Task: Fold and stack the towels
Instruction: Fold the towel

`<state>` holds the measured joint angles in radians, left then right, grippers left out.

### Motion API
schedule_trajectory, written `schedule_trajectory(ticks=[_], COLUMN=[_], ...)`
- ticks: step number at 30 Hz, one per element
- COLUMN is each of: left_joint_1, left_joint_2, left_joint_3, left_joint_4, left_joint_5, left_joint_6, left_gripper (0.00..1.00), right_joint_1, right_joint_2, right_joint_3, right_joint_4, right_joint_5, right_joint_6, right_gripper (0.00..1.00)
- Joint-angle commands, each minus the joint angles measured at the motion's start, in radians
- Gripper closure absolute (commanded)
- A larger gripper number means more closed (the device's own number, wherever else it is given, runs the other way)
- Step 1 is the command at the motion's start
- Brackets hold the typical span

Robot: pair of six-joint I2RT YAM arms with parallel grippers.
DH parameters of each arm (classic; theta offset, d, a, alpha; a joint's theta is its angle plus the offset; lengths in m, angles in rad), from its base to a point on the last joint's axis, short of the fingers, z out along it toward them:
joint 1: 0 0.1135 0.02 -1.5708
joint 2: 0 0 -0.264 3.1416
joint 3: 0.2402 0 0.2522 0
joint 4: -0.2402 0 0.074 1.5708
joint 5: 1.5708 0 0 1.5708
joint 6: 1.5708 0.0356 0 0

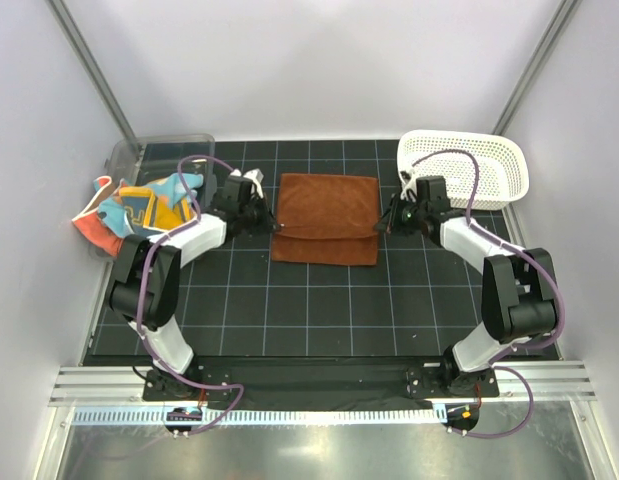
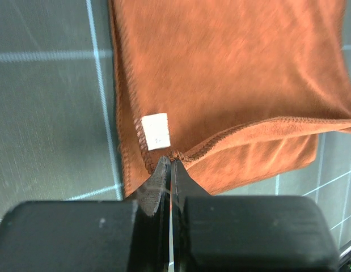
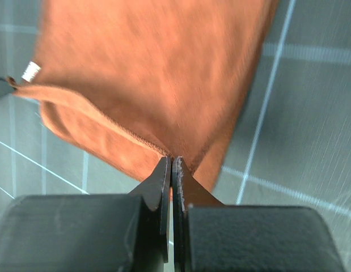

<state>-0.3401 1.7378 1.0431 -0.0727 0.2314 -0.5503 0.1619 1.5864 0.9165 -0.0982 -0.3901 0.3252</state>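
Note:
A rust-brown towel lies on the black grid mat in the middle. Its upper layer is folded over, and a strip of the lower layer shows along the near edge. My left gripper is shut on the left corner of the folded edge. In the left wrist view the left gripper pinches the towel's stitched hem beside a white label. My right gripper is shut on the right corner; in the right wrist view the right gripper clamps the towel's hem. More printed towels lie heaped at the left.
A clear plastic bin stands at the back left, and the colourful heap spills over its left side. A white lattice basket sits at the back right, just behind the right arm. White walls close in both sides.

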Motion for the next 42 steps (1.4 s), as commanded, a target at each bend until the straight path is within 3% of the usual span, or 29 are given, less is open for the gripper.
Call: schedule_trajectory(ticks=[1,9,19,26,27,28,29,34,42], left_joint_1=[-0.004,-0.013,-0.02,-0.036,-0.039,-0.043,-0.049,-0.068,-0.068], left_joint_2=[-0.07,-0.096,-0.084,-0.095,-0.095,-0.098,-0.1,-0.138,-0.228], left_joint_3=[0.109,0.074,-0.046,-0.068,-0.068,-0.071,-0.072,-0.098,-0.103], left_joint_4=[-0.051,-0.079,-0.033,-0.036,-0.039,-0.045,-0.056,-0.111,-0.182], left_joint_5=[-0.035,-0.044,-0.067,-0.066,-0.063,-0.067,-0.073,-0.125,-0.199], left_joint_6=[-0.016,-0.003,-0.019,-0.016,-0.019,-0.023,-0.026,-0.056,-0.154], left_gripper=[1.0,1.0,1.0,1.0,0.98,0.95,0.84,0.64,0.45], right_joint_1=[0.004,0.005,0.013,0.019,0.022,0.019,0.022,0.025,0.025], right_joint_2=[-0.039,-0.097,-0.075,-0.074,-0.08,-0.086,-0.092,-0.157,-0.141], right_joint_3=[0.13,0.05,-0.082,-0.134,-0.146,-0.153,-0.157,-0.165,-0.145], right_joint_4=[-0.037,-0.098,0.04,0.06,0.061,0.058,0.054,-0.064,-0.207], right_joint_5=[0.025,0.036,-0.019,-0.02,-0.023,-0.024,-0.024,0.037,0.103], right_joint_6=[0.003,-0.011,0.043,0.054,0.057,0.058,0.058,0.081,0.17], right_gripper=[0.99,0.99,0.99,0.9,0.81,0.78,0.77,0.63,0.61])
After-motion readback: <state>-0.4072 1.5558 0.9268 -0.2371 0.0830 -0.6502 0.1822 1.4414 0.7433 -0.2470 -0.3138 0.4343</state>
